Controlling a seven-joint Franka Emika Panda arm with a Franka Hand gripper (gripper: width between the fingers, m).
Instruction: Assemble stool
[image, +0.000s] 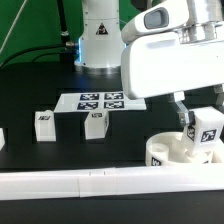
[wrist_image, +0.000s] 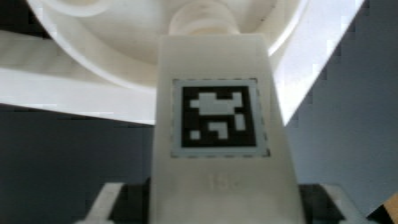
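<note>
Matte black table, gripper pinching blocky tagged white leg over round smooth seat.

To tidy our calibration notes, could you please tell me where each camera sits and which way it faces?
Exterior view: off the arm, facing the robot base across the black table; shows the arm and gripper holding a stool leg at the seat disc.
Wrist view: on the wrist, looking along the held leg toward the seat disc; only the fingers show.
Shared: that leg and the seat disc.
</note>
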